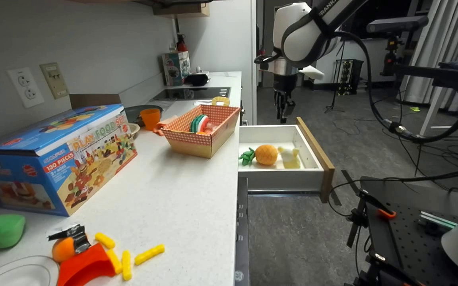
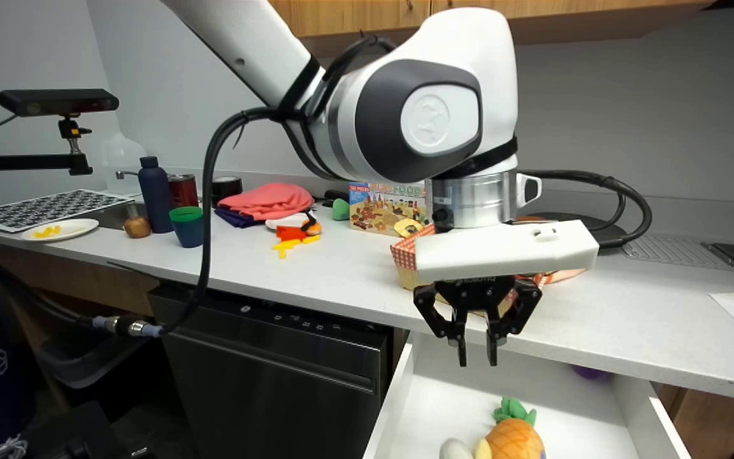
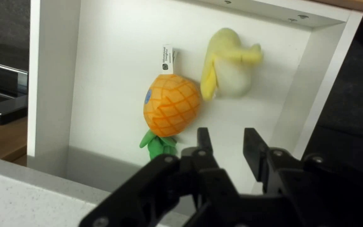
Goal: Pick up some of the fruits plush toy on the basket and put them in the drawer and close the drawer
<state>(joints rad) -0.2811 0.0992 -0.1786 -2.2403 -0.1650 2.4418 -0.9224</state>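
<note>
The drawer (image 1: 309, 155) stands pulled out below the counter, its white inside filling much of the wrist view (image 3: 109, 56). In it lie an orange pineapple plush (image 3: 172, 105) with green leaves and a pale yellow banana-like plush (image 3: 228, 67); both also show in both exterior views. A purple thing (image 2: 590, 371) shows at the drawer's back, mostly hidden under the counter. The checked basket (image 1: 191, 145) sits on the counter with a watermelon plush (image 1: 199, 124) and other reddish and orange items, partly hidden. My gripper (image 3: 225, 135) is open and empty above the drawer, apart from the toys.
The counter edge (image 2: 341, 312) runs along the drawer's back. A play food box (image 1: 94, 155), an orange cup (image 1: 150, 119), a green blob (image 1: 1, 230), a red holder (image 1: 88, 266) and several yellow sticks (image 1: 149, 254) are on the counter. A dark dishwasher (image 2: 278, 363) stands beside the drawer.
</note>
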